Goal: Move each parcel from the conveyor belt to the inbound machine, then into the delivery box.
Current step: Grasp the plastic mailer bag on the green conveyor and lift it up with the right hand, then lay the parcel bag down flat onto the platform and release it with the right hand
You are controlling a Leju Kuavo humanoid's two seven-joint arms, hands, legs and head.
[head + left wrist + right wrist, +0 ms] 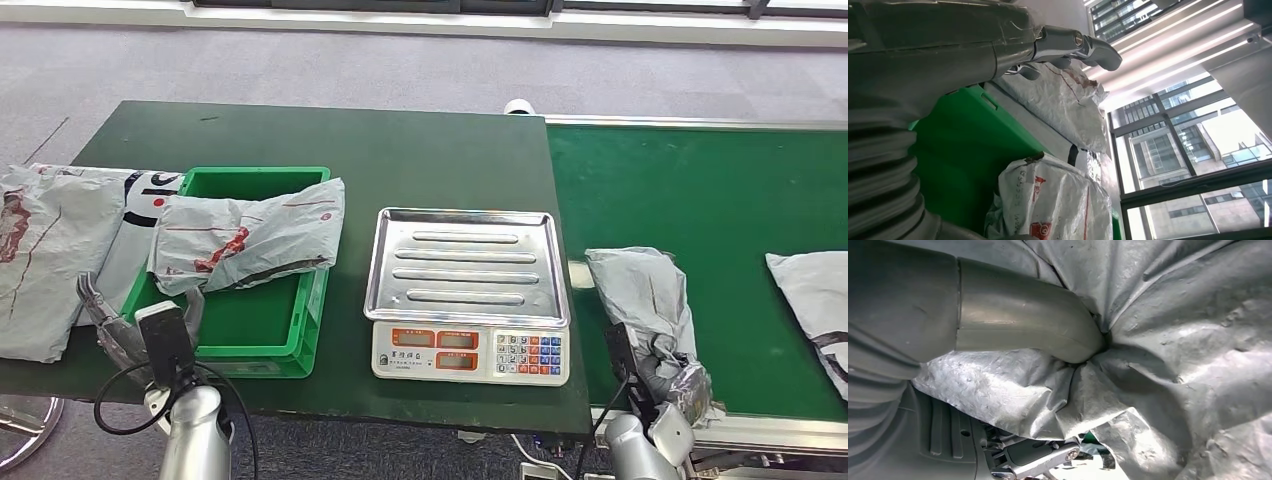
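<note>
- Gripping the near end of a grey parcel [645, 290] on the green conveyor belt [700, 190], the right hand [668, 378] has its thumb [1023, 322] pressed into the crumpled wrap.
- Left hand [125, 325] hovers released, fingers apart, just left of the green delivery box [250, 330] on the worktop [330, 130].
- One parcel [250, 240] lies across that box.
- Inbound scale [466, 290] stands between box and belt.
- Another parcel [815, 285] lies at the belt's right.
</note>
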